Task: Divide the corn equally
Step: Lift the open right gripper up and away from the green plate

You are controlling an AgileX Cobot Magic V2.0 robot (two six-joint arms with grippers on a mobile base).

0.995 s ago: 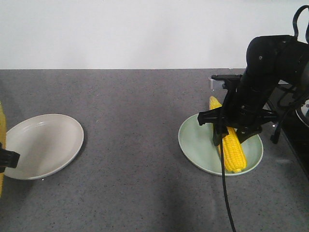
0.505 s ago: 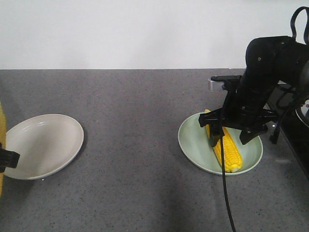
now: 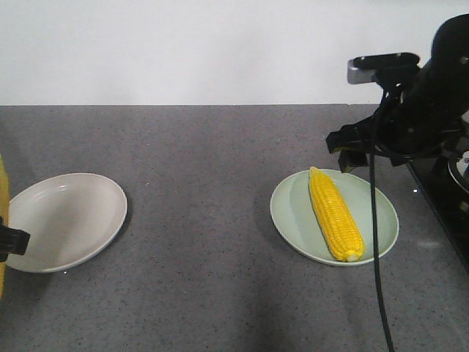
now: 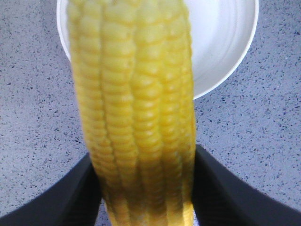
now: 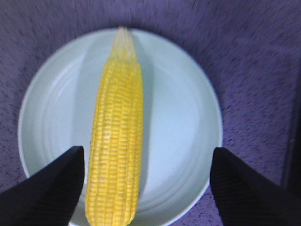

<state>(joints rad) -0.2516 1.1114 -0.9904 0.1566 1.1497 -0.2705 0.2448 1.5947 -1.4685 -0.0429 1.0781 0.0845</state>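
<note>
One corn cob (image 3: 335, 213) lies flat on the pale green plate (image 3: 381, 220), its pointed tip toward the far side. My right gripper (image 3: 357, 150) hangs open above the plate's far edge, touching nothing. In the right wrist view its gripper (image 5: 148, 188) stands wide over the cob (image 5: 117, 141) and the plate (image 5: 183, 108). My left gripper (image 4: 146, 188) is shut on a second corn cob (image 4: 136, 103), held above the near side of the white plate (image 4: 225, 42). From the front only a yellow sliver of that cob (image 3: 2, 191) shows at the left edge.
The white plate (image 3: 66, 220) sits at the left of the grey speckled counter (image 3: 205, 220) with nothing on it. A white wall runs behind the counter. A black cable (image 3: 377, 242) hangs from the right arm, in front of the green plate. Dark equipment fills the right edge.
My right gripper has opened, let go of the cob and risen back to the right. The cob now lies flat on the green plate. The left arm has not moved.
</note>
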